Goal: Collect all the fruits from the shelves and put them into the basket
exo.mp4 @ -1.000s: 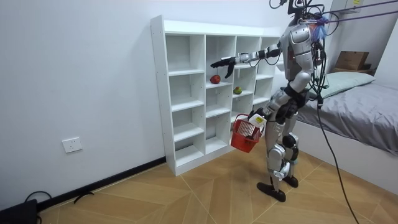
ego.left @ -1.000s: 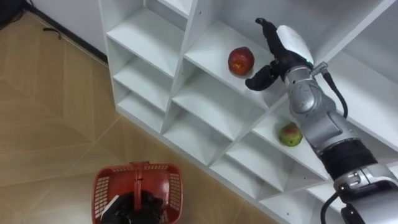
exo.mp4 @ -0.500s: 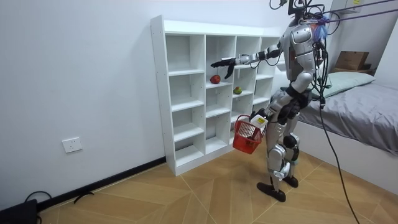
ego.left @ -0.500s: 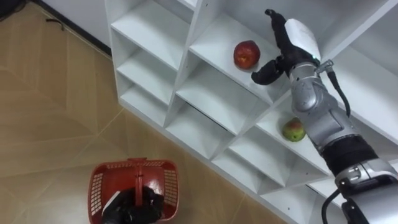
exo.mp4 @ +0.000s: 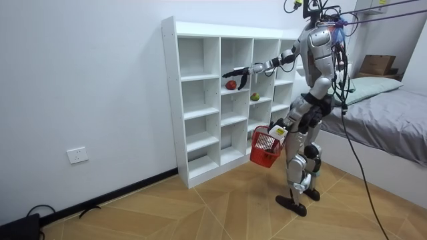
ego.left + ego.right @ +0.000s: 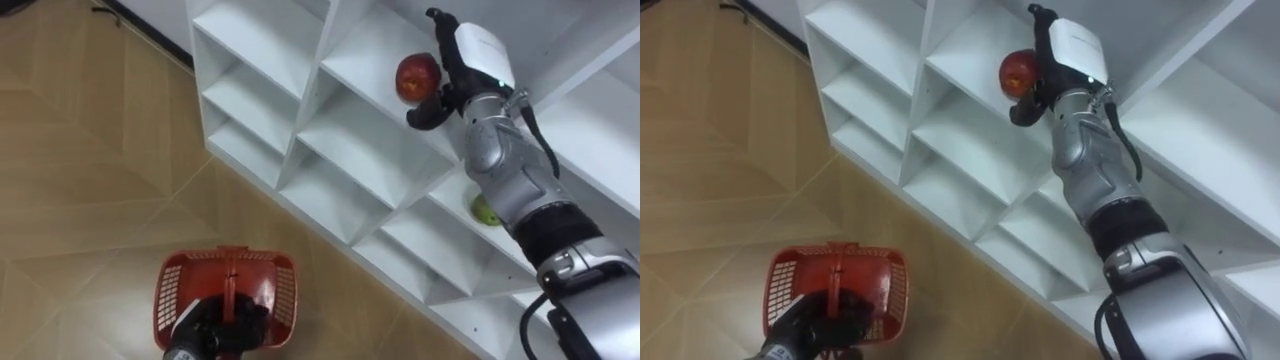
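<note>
The step in hand is the first pick: the robot stands in front of the white closet (image 6: 262, 55) with its right arm stretched into an upper compartment, and the right hand (image 6: 468, 62) is set against the red apple (image 6: 416, 77) at about 1 o'clock in the eye views. That hand is spread wide. Its fingers reach past the apple at 12 o'clock, its thumb hooks under at 6 o'clock, and the apple sits at 9 o'clock of the palm on the shelf board; no firm grasp is apparent yet. A green fruit (image 6: 487, 212) waits one compartment lower, at 5 o'clock from the apple, partly hidden by the forearm. At 7 o'clock the left hand (image 6: 213, 328) is closed round the handle of the red basket (image 6: 283, 300), which hangs low over the wooden floor and looks empty. The next move probably calls for closing fingers and thumb firmly on the apple, drawing it out clear of the shelf edge, then carrying it down across to the basket.
</note>
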Available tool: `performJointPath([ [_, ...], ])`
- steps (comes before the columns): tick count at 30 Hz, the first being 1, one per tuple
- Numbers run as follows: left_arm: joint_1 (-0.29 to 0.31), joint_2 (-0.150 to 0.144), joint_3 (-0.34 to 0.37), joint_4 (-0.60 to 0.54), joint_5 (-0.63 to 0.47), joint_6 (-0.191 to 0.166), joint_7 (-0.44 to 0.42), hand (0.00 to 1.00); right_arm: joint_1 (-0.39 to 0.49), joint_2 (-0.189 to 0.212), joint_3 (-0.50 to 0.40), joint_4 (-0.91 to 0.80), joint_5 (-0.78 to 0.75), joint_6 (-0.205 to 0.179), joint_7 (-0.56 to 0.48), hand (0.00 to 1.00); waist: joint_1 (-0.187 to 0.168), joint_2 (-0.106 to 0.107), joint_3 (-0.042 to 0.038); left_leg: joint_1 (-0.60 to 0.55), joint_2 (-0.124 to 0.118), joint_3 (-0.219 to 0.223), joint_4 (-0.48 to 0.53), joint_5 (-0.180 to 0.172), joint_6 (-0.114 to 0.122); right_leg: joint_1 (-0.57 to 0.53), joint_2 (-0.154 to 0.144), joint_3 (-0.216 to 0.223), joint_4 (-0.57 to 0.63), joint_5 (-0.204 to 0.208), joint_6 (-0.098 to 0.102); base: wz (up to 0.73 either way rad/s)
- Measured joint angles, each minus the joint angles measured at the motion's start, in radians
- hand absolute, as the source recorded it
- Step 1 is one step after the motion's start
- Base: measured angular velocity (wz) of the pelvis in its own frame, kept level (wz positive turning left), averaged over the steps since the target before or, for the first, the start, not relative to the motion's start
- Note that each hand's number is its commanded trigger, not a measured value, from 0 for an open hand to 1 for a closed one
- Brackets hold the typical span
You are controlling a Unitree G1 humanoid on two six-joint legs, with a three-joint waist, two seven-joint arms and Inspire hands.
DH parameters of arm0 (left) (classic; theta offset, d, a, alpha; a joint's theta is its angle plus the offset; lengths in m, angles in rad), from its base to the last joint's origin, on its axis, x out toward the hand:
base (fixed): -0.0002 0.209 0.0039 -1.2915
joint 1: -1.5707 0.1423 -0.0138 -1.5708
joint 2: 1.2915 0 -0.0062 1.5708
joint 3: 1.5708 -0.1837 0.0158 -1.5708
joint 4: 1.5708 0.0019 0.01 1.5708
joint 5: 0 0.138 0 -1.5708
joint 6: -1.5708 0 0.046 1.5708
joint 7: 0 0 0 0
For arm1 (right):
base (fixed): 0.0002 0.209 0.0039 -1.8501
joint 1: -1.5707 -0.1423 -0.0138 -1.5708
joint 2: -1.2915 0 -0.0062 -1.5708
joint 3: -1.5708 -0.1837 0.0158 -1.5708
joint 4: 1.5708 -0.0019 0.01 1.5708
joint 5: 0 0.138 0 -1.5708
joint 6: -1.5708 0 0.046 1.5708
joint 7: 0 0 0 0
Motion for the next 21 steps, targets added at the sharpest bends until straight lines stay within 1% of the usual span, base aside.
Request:
performJointPath([
  [2,-0.007,0.000,-0.002,0.007,-0.002,0.000,0.000,1.00,-0.025,0.000,0.000,0.040,0.000,0.002,0.000,0.00,0.006,-0.002,0.0036,0.000,0.000,0.000,0.000,0.000,0.000,0.001,0.000,0.000,0.000,0.000,0.000,0.00],
  [4,-0.009,0.001,-0.002,0.007,-0.004,0.000,0.000,1.00,-0.030,0.000,0.000,0.051,0.000,0.002,0.000,0.00,0.007,-0.006,0.0056,0.000,0.000,0.000,0.000,0.000,0.000,0.001,0.000,-0.001,0.000,0.000,0.000,0.00],
  [5,-0.011,0.004,-0.002,0.008,-0.009,-0.001,0.000,1.00,-0.032,0.000,0.000,0.052,0.000,0.002,0.000,0.00,0.008,-0.009,0.0085,0.000,0.000,-0.001,0.000,0.000,0.000,0.001,0.000,-0.002,0.002,0.000,0.000,0.00],
  [7,-0.016,0.005,-0.002,0.013,-0.009,-0.001,0.000,1.00,-0.032,0.000,0.000,0.052,0.000,0.002,0.000,0.00,0.009,-0.011,0.0116,0.000,0.000,-0.002,0.000,0.000,0.000,0.000,0.000,-0.002,0.004,0.000,0.000,0.00],
  [19,-0.027,0.010,-0.021,0.016,-0.009,-0.001,0.001,1.00,-0.039,0.000,0.000,0.052,0.003,0.000,-0.002,0.00,0.024,-0.012,0.0112,-0.005,0.002,-0.001,-0.001,0.000,0.000,-0.011,-0.001,-0.002,0.016,0.000,0.000,0.00],
  [20,-0.027,0.010,-0.021,0.016,-0.009,-0.001,0.001,1.00,-0.039,0.000,0.000,0.053,0.010,0.001,-0.001,0.56,0.024,-0.012,0.0110,-0.005,0.002,-0.001,-0.001,0.000,0.000,-0.011,-0.001,-0.002,0.016,0.000,0.000,0.00],
  [21,-0.027,0.010,-0.021,0.016,-0.009,-0.001,0.001,1.00,-0.039,0.000,0.000,0.053,0.014,0.002,-0.001,0.76,0.024,-0.013,0.0109,-0.005,0.002,-0.002,0.000,0.000,0.000,-0.011,-0.001,-0.002,0.016,0.000,0.000,0.00],
])
